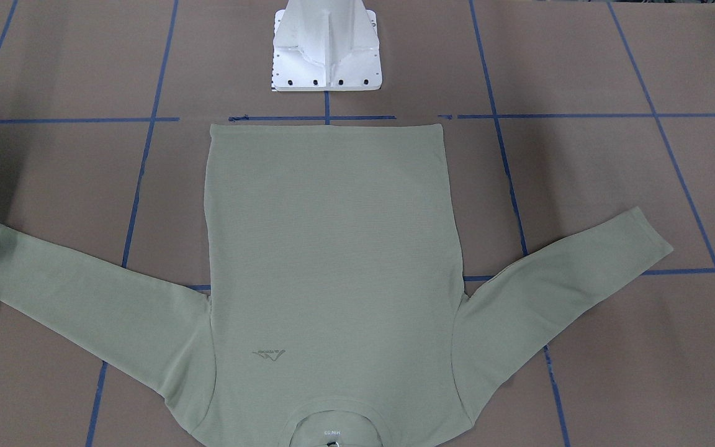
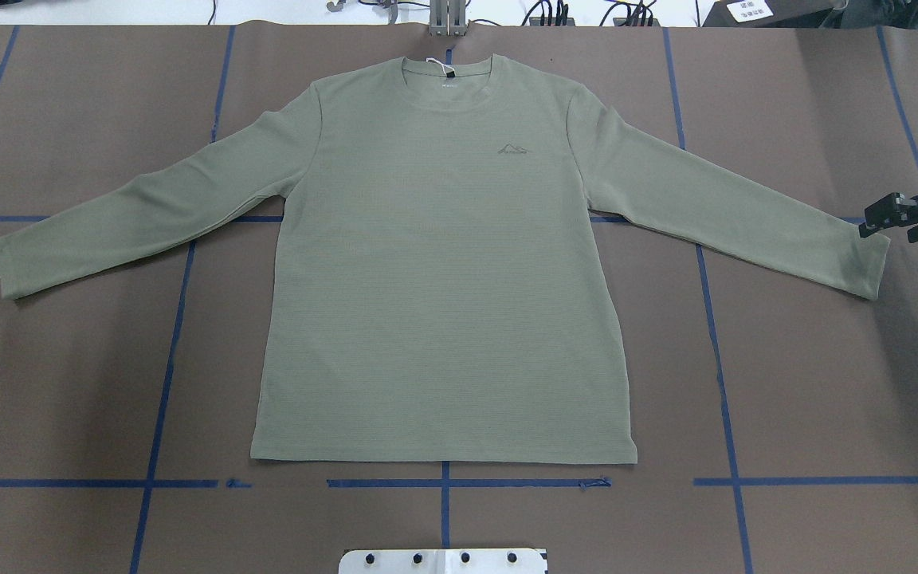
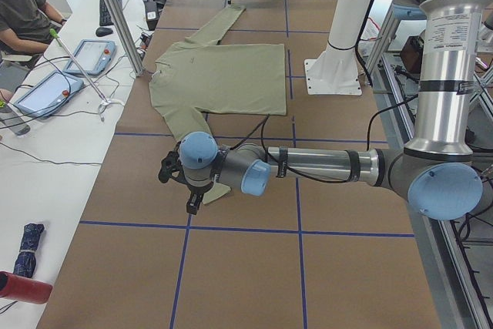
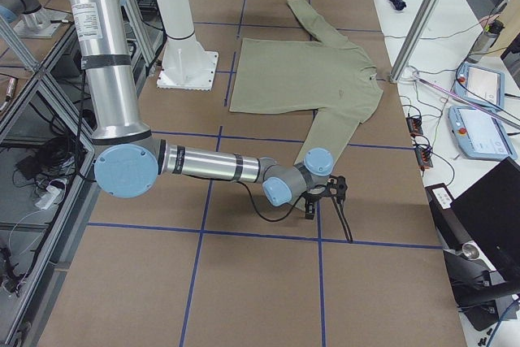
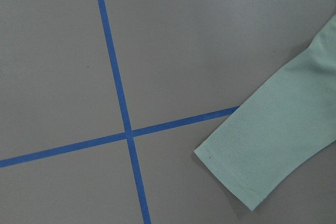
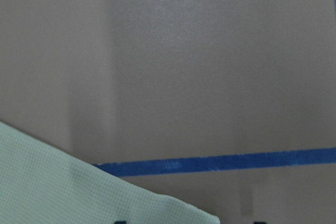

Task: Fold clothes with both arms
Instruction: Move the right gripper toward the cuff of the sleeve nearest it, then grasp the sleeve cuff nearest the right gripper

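Brown paper table (image 2: pixel 68 383) gridded with blue tape (image 2: pixel 162 375); on it a sage-green knit shirt (image 2: pixel 443 303) lies flat, front up, sleeves spread, with a small mountain logo (image 2: pixel 513 150) whose lettering is unreadable. The right gripper (image 2: pixel 889 223) is just beside one cuff, fingers spread; the left gripper (image 3: pixel 192 204) is above the other, and I cannot tell whether it is spread

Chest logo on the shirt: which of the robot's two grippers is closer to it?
Right. The right gripper sits just off the sleeve cuff nearer the logo; the left gripper hovers near the far cuff.
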Robot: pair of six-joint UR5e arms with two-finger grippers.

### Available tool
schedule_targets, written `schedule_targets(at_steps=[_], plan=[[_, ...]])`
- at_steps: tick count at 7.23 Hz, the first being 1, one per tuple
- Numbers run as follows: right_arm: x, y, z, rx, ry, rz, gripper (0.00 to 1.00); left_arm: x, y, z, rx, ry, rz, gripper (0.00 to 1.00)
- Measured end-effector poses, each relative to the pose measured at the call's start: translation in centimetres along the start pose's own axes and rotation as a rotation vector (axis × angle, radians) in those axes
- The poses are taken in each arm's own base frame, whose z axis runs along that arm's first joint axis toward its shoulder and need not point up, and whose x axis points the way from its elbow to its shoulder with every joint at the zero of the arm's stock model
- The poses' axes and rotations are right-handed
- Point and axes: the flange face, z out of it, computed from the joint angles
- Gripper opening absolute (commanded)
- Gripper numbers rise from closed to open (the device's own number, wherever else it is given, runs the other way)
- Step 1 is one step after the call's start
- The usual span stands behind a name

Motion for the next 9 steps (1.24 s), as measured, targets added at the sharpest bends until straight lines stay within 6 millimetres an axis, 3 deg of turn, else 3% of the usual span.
schedule_targets(at_steps=[3, 5, 6, 8, 9], plan=[[0.62, 0.18, 0.52, -0.014, 0.004, 0.013, 0.71, 0.07, 0.01, -0.05, 0.006, 0.0, 0.008, 1.0], [0.7, 0.18, 0.6, -0.016, 0.005, 0.016, 0.33, 0.06, 0.07, -0.04, 0.006, 0.0, 0.01, 1.0], [0.75, 0.19, 0.63, -0.016, 0.005, 0.017, 0.29, 0.05, 0.08, -0.04, 0.006, 0.0, 0.011, 1.0], [0.77, 0.2, 0.65, -0.017, 0.005, 0.018, 0.0, 0.0, 0.2, -0.01, 0.005, 0.0, 0.01, 1.0], [0.69, 0.18, 0.62, -0.016, 0.004, 0.02, 0.0, -0.02, 0.26, 0.01, 0.004, 0.0, 0.01, 1.0]])
